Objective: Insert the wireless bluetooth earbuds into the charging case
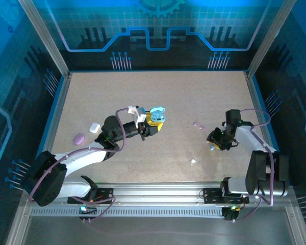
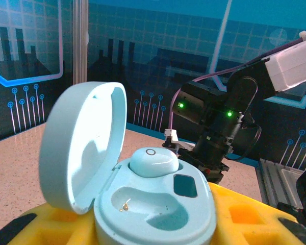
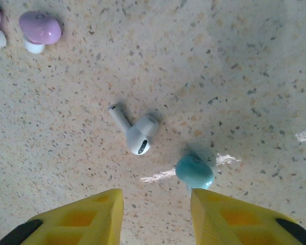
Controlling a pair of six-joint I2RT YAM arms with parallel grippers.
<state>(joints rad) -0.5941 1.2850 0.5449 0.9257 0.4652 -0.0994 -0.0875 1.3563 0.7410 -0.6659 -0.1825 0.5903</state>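
Note:
My left gripper (image 1: 152, 122) is shut on a pale blue charging case (image 2: 158, 214), yellow fingers (image 2: 255, 217) pressing its sides. The lid (image 2: 81, 143) stands open. One pale blue earbud (image 2: 153, 161) sits in the far socket; the near socket (image 2: 143, 204) is bare. My right gripper (image 3: 155, 196) hangs open just above the table, nothing between its fingers. A second pale blue earbud (image 3: 194, 171) lies on the table just beyond its right fingertip (image 3: 209, 204). A white stemmed earbud (image 3: 135, 132) lies a little farther out, and purple earbuds (image 3: 40, 28) lie farther left.
A white case (image 1: 95, 127) and a purple case (image 1: 79, 138) lie at the table's left, behind the left arm. The right gripper (image 1: 218, 142) works at the right, with purple buds (image 1: 199, 125) just left of it. A small white piece (image 1: 193, 162) lies toward the front.

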